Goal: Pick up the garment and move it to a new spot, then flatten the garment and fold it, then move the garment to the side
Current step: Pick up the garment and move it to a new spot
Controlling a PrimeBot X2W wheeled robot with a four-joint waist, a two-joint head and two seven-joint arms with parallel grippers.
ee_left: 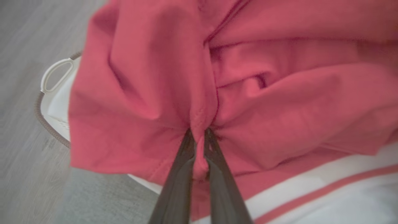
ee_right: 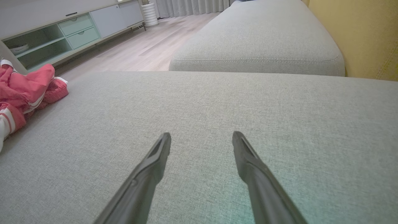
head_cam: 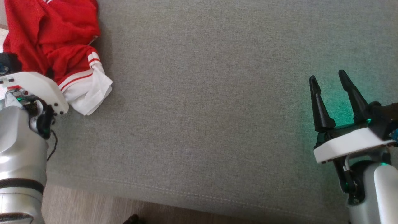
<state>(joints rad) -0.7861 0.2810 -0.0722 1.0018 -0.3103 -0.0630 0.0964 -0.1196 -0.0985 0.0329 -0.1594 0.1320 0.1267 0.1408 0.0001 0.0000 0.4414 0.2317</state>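
The garment (head_cam: 53, 40) is a crumpled red piece with white trim and red stripes, heaped at the far left of the grey sofa cushion (head_cam: 202, 102). In the left wrist view my left gripper (ee_left: 199, 133) is shut on a pinched fold of the garment's (ee_left: 248, 93) red cloth. From the head camera the left wrist housing covers its fingers. My right gripper (head_cam: 329, 79) hovers over bare cushion at the right, open with nothing between its fingers (ee_right: 161, 146). The garment (ee_right: 25, 90) lies far left in the right wrist view.
A white basket (ee_left: 57, 90) with a handle sits under the garment's edge beside the sofa. Wooden floor (head_cam: 93, 208) runs along the cushion's near edge. A second cushion (ee_right: 258, 46), a low cabinet (ee_right: 62, 34) and a yellow sofa back lie beyond.
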